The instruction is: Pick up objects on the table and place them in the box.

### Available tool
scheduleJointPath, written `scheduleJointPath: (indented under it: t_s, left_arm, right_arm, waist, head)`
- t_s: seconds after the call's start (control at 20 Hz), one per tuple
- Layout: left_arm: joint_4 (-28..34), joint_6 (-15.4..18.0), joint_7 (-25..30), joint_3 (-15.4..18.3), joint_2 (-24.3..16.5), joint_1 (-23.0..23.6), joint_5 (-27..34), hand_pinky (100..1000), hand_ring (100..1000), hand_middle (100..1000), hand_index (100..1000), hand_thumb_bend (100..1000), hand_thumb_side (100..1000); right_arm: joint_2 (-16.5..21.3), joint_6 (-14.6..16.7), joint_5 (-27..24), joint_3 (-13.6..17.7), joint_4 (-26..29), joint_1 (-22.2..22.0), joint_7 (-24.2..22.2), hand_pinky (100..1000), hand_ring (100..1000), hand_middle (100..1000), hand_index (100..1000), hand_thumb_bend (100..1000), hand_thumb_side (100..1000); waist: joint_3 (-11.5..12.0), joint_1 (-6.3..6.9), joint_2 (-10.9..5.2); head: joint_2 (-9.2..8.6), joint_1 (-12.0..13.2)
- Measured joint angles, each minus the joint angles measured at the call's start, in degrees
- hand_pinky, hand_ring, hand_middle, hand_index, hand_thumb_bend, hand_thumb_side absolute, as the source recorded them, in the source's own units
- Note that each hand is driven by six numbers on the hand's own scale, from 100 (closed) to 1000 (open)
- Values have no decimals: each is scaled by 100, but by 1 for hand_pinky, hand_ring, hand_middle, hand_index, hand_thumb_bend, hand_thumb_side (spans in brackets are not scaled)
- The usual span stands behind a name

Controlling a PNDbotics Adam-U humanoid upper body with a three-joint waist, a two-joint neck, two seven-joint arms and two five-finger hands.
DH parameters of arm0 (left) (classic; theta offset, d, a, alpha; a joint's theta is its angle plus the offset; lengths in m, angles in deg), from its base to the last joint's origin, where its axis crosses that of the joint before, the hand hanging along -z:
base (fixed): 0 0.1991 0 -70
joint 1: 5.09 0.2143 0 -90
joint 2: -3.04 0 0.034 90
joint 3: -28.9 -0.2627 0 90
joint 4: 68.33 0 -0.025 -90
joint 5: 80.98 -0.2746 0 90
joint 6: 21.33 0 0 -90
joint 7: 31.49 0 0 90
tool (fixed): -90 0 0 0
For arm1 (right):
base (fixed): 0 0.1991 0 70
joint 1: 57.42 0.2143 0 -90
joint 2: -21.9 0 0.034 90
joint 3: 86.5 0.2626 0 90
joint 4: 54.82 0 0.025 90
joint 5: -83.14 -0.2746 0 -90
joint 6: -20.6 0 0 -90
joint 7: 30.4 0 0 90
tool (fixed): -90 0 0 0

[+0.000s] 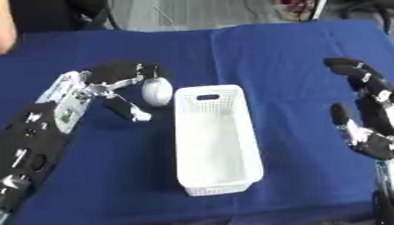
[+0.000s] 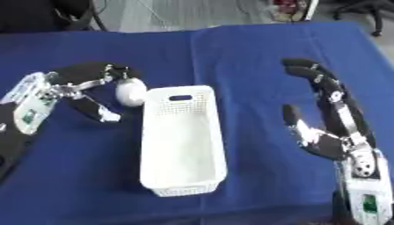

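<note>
The white box [image 1: 215, 140] stands on the blue-covered surface [image 1: 269, 57], long axis running away from the robot, interior visible and bare. The left hand [image 1: 115, 88] sits just beside the box's far left corner, open at a white rounded object [image 1: 157, 91], thumb clear of it. The object is touching the fingers and lies just outside the box's left wall, near its handle slot. The right hand [image 2: 331, 127] is well to the right of the box, released, fingers gently curved and pointing left, grasping nothing.
</note>
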Motion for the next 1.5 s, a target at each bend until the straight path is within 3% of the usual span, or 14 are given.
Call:
scheduleJointPath:
  t_s: [0.45, 0.6, 0.65, 0.7, 0.75, 0.8, 0.85, 0.9, 0.95, 1.0, 1.1, 1.2, 1.5]
  left_arm:
    - [-493, 43, -469, 143, -4, -126, -778, 754, 794, 837, 963, 999, 589]
    - [-595, 62, -575, 191, -5, -176, -947, 700, 758, 819, 952, 942, 566]
    - [-614, 66, -610, 211, -5, -187, -991, 637, 725, 808, 946, 868, 526]
    - [-633, 64, -640, 221, -6, -197, -1032, 652, 733, 811, 948, 892, 538]
    - [-647, 61, -668, 233, -6, -203, -1071, 544, 669, 781, 932, 677, 431]
    - [-666, 46, -691, 247, -8, -206, -1103, 544, 669, 781, 932, 682, 460]
    - [-675, 34, -720, 255, -10, -206, -1123, 451, 597, 738, 900, 416, 384]
    - [-679, 15, -758, 268, -12, -201, -1129, 425, 574, 724, 893, 351, 362]
    - [-680, -14, -795, 283, -13, -185, -1127, 355, 512, 694, 874, 141, 352]
    - [-678, -48, -842, 295, -16, -167, -1107, 327, 491, 676, 863, 100, 346]
    - [-684, -130, -954, 315, -39, -128, -1037, 267, 448, 631, 831, 100, 403]
    - [-704, -225, -1059, 317, -70, -83, -923, 245, 429, 608, 811, 100, 506]
    - [-707, -383, -1209, 317, -111, -9, -603, 235, 418, 587, 784, 100, 519]
  right_arm:
    - [0, 29, -41, -32, -29, 102, -53, 1000, 899, 845, 851, 239, 535]
    - [1, 37, -62, -32, -30, 145, -61, 1000, 898, 845, 851, 233, 539]
    - [1, 37, -64, -32, -30, 149, -61, 1000, 898, 845, 851, 230, 540]
    - [1, 37, -64, -32, -30, 149, -61, 1000, 898, 845, 851, 230, 540]
    - [1, 37, -64, -31, -31, 149, -61, 1000, 897, 844, 851, 228, 542]
    - [1, 37, -64, -31, -31, 149, -61, 1000, 897, 844, 851, 228, 542]
    - [1, 37, -64, -30, -31, 149, -62, 1000, 897, 844, 851, 227, 542]
    - [1, 37, -64, -30, -32, 149, -62, 1000, 897, 844, 851, 228, 542]
    - [1, 36, -64, -30, -32, 149, -63, 1000, 897, 844, 851, 227, 542]
    - [1, 36, -64, -29, -32, 149, -63, 1000, 897, 844, 851, 227, 542]
    - [1, 36, -64, -29, -32, 149, -63, 1000, 897, 844, 851, 227, 543]
    - [1, 34, -64, -28, -32, 149, -65, 1000, 897, 845, 851, 226, 543]
    - [1, 28, -64, -28, -32, 148, -71, 1000, 897, 844, 852, 224, 545]
  waist:
    - [-171, -19, 160]
    - [-193, -24, 171]
    - [-193, -24, 177]
    - [-193, -25, 185]
    - [-193, -25, 195]
    - [-192, -25, 199]
    - [-187, -25, 200]
    - [-185, -25, 201]
    - [-184, -25, 201]
    - [-182, -25, 201]
    - [-180, -24, 201]
    - [-168, -26, 201]
    - [-150, -31, 201]
  head:
    - [-186, 3]
    - [-199, 3]
    - [-202, 3]
    - [-213, 3]
    - [-218, 3]
    - [-220, 3]
    - [-220, 3]
    - [-221, 3]
    - [-222, 3]
    - [-222, 3]
    - [-223, 3]
    - [-223, 3]
    - [-232, 3]
